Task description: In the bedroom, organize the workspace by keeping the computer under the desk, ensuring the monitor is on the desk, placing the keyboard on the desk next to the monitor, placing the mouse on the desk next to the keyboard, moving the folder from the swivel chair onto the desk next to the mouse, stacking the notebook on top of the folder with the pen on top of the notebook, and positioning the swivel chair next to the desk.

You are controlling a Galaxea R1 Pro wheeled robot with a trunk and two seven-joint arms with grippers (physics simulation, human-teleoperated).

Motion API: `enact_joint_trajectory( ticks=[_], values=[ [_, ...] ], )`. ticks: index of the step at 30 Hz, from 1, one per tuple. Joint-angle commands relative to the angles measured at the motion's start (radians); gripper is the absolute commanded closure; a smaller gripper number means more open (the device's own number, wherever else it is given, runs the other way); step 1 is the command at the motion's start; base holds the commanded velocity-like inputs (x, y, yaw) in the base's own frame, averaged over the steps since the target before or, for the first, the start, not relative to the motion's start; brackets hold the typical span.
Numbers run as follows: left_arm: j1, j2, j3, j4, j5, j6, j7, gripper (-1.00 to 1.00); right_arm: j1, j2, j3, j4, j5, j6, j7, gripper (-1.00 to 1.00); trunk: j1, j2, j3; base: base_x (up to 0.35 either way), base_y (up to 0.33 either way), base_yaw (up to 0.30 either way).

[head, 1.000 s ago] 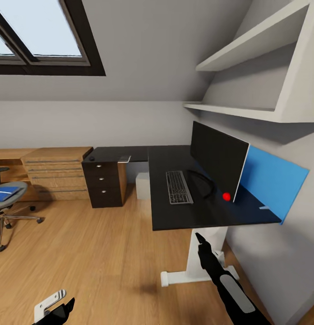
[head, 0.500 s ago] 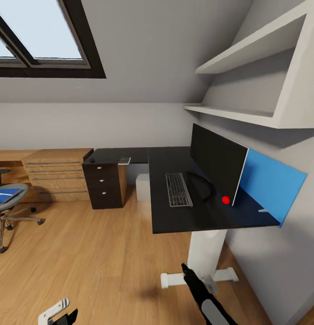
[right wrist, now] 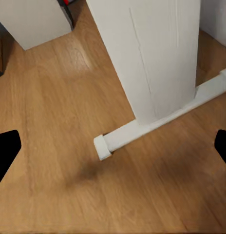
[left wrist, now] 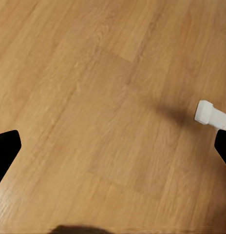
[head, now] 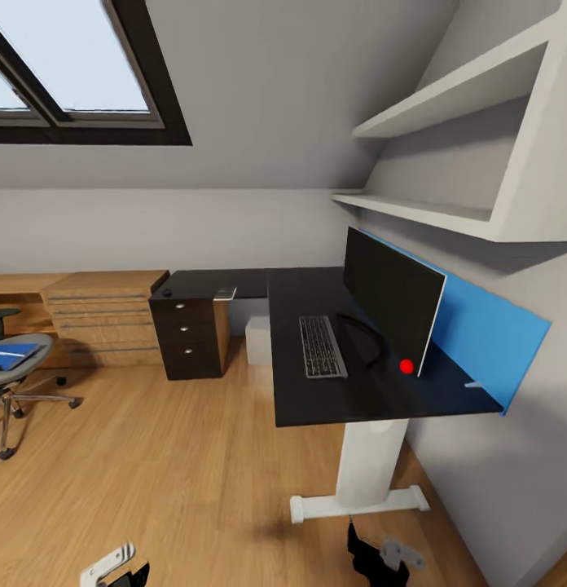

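Both grippers' jaws stand spread, empty, over light wood plank floor point(left wrist: 93, 97): left gripper point(left wrist: 113, 148) low at the head view's bottom edge, right gripper point(right wrist: 113, 146) near the desk's white leg point(right wrist: 152, 53) and its foot bar; large L-shaped desk with matte black top point(head: 316, 391) carries wide black-fronted monitor point(head: 391, 297), slim dark grey keyboard point(head: 321, 346) just beside its curved foot; small black mouse point(head: 166, 291) on far wing above the dark drawer unit point(head: 186, 334); pale grey computer tower point(head: 257, 339) under desk; bright blue folder point(head: 8, 355) lies on grey swivel chair point(head: 19, 375), well apart at far left.
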Motion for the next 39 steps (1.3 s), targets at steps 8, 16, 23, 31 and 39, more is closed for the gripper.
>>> enact_joint_trajectory(
  ticks=[8, 16, 23, 31, 39],
  values=[
    [0.0, 0.001, 0.0, 0.103, -0.013, 0.005, -0.006, -1.0, 0.0, 0.001, 0.002, 0.104, 0.024, -0.046, 0.006, -1.0, -0.012, 0.021, 0.009, 0.0, 0.0, 0.0],
    [0.0, 0.004, 0.001, 0.207, -0.098, -0.052, -0.006, -1.0, 0.002, 0.0, 0.003, 0.131, 0.034, -0.059, 0.009, -1.0, -0.012, 0.021, 0.009, 0.0, 0.0, 0.0],
    [0.0, 0.007, 0.002, 0.309, -0.144, -0.241, -0.007, -1.0, 0.002, 0.0, 0.003, 0.134, 0.049, -0.061, 0.01, -1.0, -0.012, 0.021, 0.009, 0.0, 0.0, 0.0],
    [0.0, 0.006, -0.001, 0.347, -0.168, -0.344, -0.007, -1.0, 0.002, 0.001, 0.003, 0.135, 0.065, -0.065, 0.01, -1.0, -0.012, 0.021, 0.009, -0.067, 0.095, 0.0],
    [0.0, 0.002, -0.002, 0.351, -0.187, -0.352, -0.006, -1.0, 0.002, 0.005, 0.005, 0.137, 0.062, -0.121, 0.006, -1.0, -0.012, 0.021, 0.009, -0.038, 0.263, 0.043]
  ],
)
